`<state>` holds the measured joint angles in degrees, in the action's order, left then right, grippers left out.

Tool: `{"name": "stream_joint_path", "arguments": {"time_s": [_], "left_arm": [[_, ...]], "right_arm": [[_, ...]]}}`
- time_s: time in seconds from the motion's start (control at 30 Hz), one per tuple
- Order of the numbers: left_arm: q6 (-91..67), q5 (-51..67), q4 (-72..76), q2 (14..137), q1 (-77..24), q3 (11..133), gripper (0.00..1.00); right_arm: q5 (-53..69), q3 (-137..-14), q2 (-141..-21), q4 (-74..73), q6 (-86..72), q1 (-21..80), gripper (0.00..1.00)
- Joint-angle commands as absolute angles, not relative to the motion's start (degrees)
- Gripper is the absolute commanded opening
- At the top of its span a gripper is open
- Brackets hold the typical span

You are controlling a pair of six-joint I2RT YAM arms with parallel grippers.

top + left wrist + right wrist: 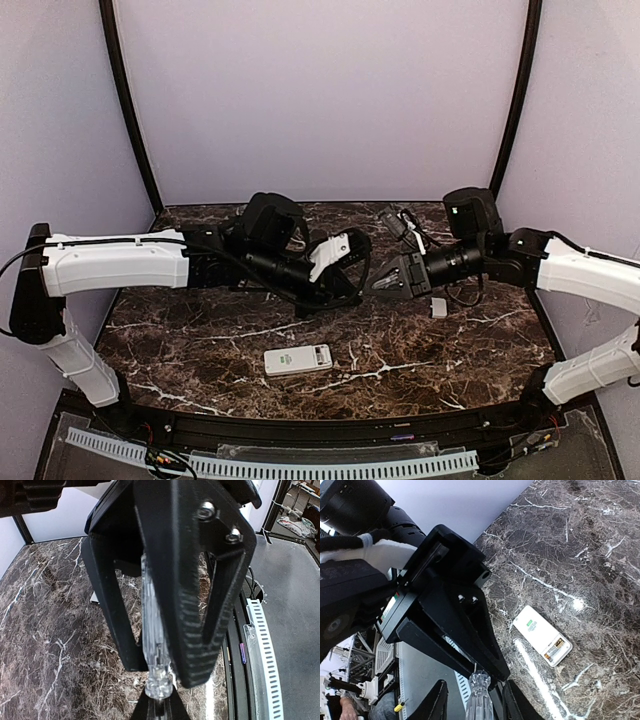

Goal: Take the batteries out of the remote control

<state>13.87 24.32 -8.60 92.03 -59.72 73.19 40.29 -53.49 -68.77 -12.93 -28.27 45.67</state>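
Left pincer (162, 672) around clear rod (152, 620), cables (400, 222) behind

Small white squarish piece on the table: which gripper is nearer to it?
Right. The right gripper hangs just left of the piece; the left gripper is farther left, beyond it.

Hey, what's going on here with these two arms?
The two arms meet in the air above the marble table. The left gripper is clamped on a clear plastic tool, whose end sits between the parted fingers of the right gripper. The remote control lies untouched on the table, battery bay open, a battery seemingly inside.
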Motion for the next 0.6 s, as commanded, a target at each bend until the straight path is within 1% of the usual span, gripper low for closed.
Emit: {"name": "stream_joint_path", "arguments": {"time_s": [0.0, 0.13, 0.4, 0.57], "left_arm": [[13.71, 24.60, -9.11, 91.62, -59.74, 75.01, 0.00], [13.56, 24.53, -9.11, 91.58, -59.85, 74.97, 0.00], [13.84, 24.23, -9.46, 91.66, -60.04, 74.97, 0.00], [14.03, 23.74, -9.64, 91.66, -60.07, 74.88, 0.00]], "right_arm": [[42.66, -53.96, -70.13, -10.59, -29.69, 46.03, 0.40], [42.96, -53.83, -70.43, -10.03, -30.14, 46.06, 0.40], [43.57, -54.18, -71.75, -9.42, -30.63, 46.06, 0.27], [44.03, -54.42, -72.63, -9.41, -30.62, 46.18, 0.24]]}}
